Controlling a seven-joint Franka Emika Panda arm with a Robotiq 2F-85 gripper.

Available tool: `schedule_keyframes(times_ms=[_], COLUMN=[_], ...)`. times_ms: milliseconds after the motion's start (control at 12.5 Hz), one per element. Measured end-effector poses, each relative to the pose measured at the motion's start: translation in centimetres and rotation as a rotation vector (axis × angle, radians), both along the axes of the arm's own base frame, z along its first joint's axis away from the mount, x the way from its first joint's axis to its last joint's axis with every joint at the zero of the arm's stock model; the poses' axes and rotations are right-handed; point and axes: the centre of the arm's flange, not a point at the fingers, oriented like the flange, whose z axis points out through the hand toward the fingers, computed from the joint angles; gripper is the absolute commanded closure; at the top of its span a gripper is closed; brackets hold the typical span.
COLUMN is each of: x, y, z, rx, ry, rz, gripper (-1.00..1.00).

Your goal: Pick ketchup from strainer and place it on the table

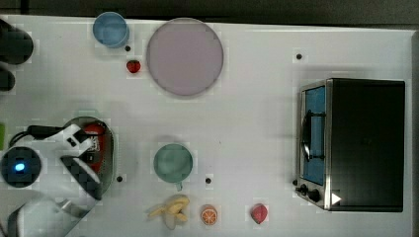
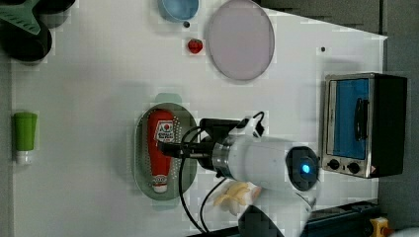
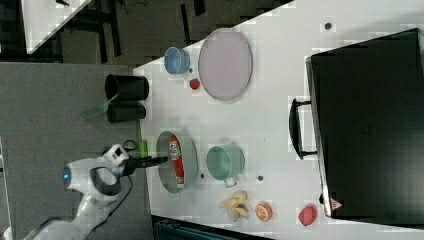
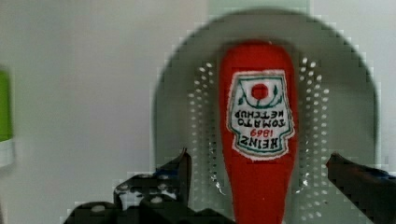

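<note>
At the left of the left view a green bottle is lying on the white counter. Toward the frame's centre, the ketchup is lying lengthwise inside the pale green strainer, white cap toward the lower edge. Just right of it, the gripper is hovering over the bottle, its fingers standing wide apart on either side of the red body. The likely risk: the fingers catching the strainer's wall while descending, or squeezing the tapering neck so the smooth bottle slips out.
</note>
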Motion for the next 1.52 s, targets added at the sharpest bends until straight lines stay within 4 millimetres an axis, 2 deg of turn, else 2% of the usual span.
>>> schedule_keyframes(times_ms=[160, 320, 560, 880, 960, 1200, 1520], x=[-0.8, -1.2, -0.7, 1.8, 2.4, 2.8, 2.5], y=[-0.8, -0.9, -0.2, -0.2, -0.4, -0.1, 0.4], z=[-3.8, -6.0, -7.7, -8.8, -9.1, -9.6, -9.0], rx=[-0.022, -0.038, -0.033, -0.014, -0.022, -0.023, -0.027], ry=[0.044, 0.047, 0.047, 0.031, 0.026, 0.012, 0.01], rz=[-0.002, 0.04, 0.055, 0.006, -0.011, -0.017, -0.017], gripper=[-1.0, -1.0, -1.0, -1.0, -0.91, -0.2, -0.19])
